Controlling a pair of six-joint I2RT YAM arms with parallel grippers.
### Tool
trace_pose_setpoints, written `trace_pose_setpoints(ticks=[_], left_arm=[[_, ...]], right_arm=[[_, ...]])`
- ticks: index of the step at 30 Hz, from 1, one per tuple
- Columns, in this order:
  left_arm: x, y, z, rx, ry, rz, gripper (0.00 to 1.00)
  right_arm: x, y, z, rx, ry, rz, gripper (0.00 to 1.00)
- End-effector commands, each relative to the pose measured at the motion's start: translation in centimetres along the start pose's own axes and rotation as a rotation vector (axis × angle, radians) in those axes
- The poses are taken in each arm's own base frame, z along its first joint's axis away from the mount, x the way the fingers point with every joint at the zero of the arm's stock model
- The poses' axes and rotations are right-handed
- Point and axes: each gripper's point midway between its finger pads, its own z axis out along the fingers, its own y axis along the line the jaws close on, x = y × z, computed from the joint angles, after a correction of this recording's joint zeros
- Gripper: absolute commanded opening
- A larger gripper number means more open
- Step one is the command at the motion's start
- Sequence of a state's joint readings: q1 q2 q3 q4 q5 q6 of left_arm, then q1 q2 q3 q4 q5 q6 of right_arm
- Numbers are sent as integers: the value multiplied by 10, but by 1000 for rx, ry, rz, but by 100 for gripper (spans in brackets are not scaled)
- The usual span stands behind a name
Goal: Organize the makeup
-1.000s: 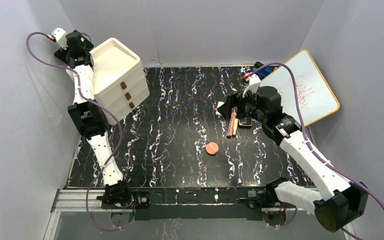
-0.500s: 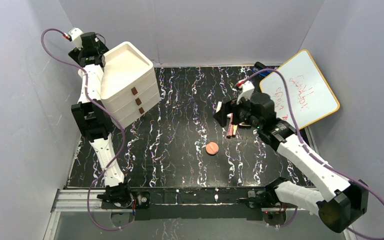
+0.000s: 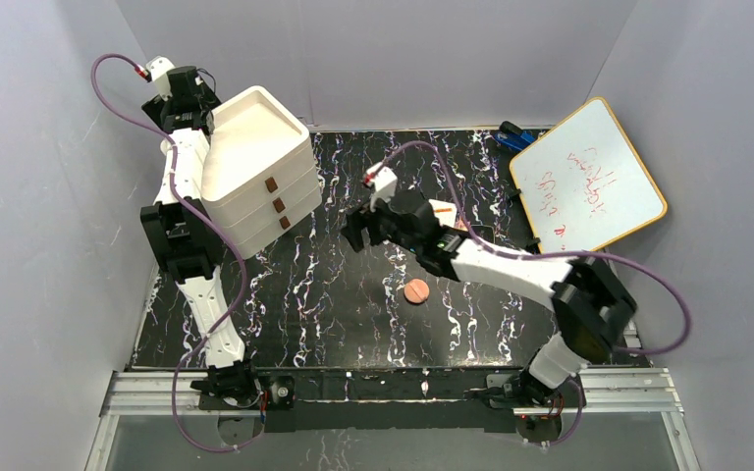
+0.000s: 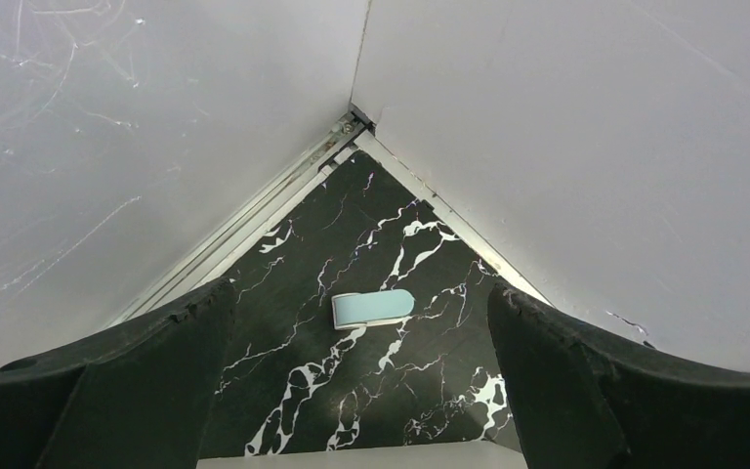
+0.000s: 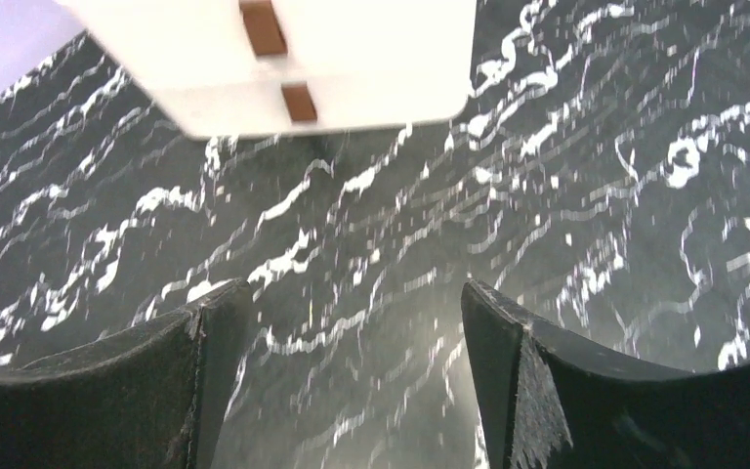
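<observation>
Change: my right pincer [image 5: 352,293] has left the cluster of cosmetics at the right-centre of the marble table [image 3: 334,304] and swung left. It is now moving well above the table in front of the white three-drawer box [image 3: 255,147]. Its fingers stand spread with only tabletop between them. I carried nothing across.

- Box: it has shifted toward the table's middle and turned, so its brown handles [image 3: 277,204] face my right pincer. My left arm is behind it and looks to have done the pushing.
- Left pincer [image 4: 361,293]: spread and empty, looking down into the back corner. A small pale-blue clip-like thing [image 4: 372,308] lies on the table there.
- Copper disc [image 3: 416,290]: unmoved, flat on the table near centre and well apart from the box.
- White palette [image 3: 441,208]: lies just behind my right forearm, roughly where it was.
- Sticks and dark compact: I can't pick them out past the forearm.

Reading: no makeup has gone into a drawer yet, and every drawer looks shut in the wrist view. My guess is the right pincer is lining up on a handle to pull a drawer open. The handles are small and flush, so a wide pincer could slide off one or nudge the whole box instead.
</observation>
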State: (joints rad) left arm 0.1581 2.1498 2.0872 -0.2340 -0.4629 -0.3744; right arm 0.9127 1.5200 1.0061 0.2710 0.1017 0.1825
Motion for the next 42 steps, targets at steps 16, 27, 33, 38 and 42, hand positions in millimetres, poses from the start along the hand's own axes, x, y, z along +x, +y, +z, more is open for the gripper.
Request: trace_pose_setpoints(ticks=[16,27,33,38,42], left_arm=[[3,-7,-25,65,70,83,98],[8,-10,-21,77,86,83,99],[8,-10,-20,75,87,86,99],[8,-12,-20,80,90,87,99],[8,-12,-19,81,91,88,98]], right_arm=[[-99,86,130,-201,-216,-76,60],[-93,99,155,-185,-230,-84,50],[-93,97,172,-142,-250,-90,44],[-94,94,180,-80,-277,-109,37],[-93,95,184,-56,-288,-115,24]])
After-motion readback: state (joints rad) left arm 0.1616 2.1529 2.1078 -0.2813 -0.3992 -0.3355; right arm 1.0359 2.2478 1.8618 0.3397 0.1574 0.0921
